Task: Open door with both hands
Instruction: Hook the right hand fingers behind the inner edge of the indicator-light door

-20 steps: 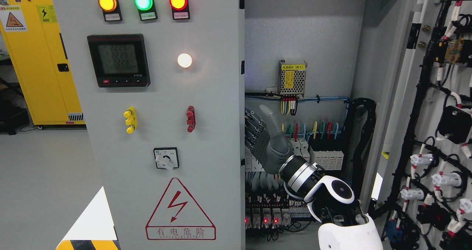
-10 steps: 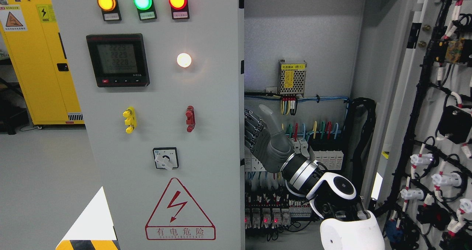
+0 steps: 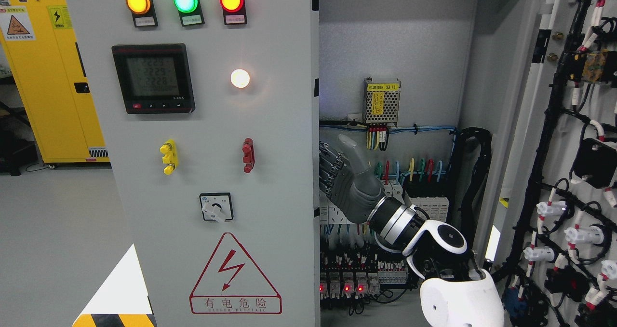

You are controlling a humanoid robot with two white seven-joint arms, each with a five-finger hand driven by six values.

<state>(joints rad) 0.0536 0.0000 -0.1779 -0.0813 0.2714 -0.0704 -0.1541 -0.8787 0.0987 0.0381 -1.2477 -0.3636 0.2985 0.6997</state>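
Observation:
The grey cabinet's left door (image 3: 274,124) carries three lamps, a meter (image 3: 153,78) and a rotary switch (image 3: 216,207), and it still covers the left half. My right hand (image 3: 331,169) comes up from the lower right and sits at this door's right edge. Its dark fingers (image 3: 328,163) curl onto the edge, tips hidden behind it, thumb pointing up. The right door (image 3: 573,139) stands swung wide, its wired inner side facing me. My left arm does not show.
Inside the cabinet are a power supply (image 3: 382,101), a row of breakers (image 3: 424,204) with coloured wires, and relays (image 3: 347,281) below my forearm. A black cable bundle (image 3: 475,172) hangs beside the right hinge. A yellow cabinet (image 3: 53,76) stands far left.
The left door has shifted a few pixels leftward. My right forearm has moved slightly right and higher while the hand stays at the door's edge.

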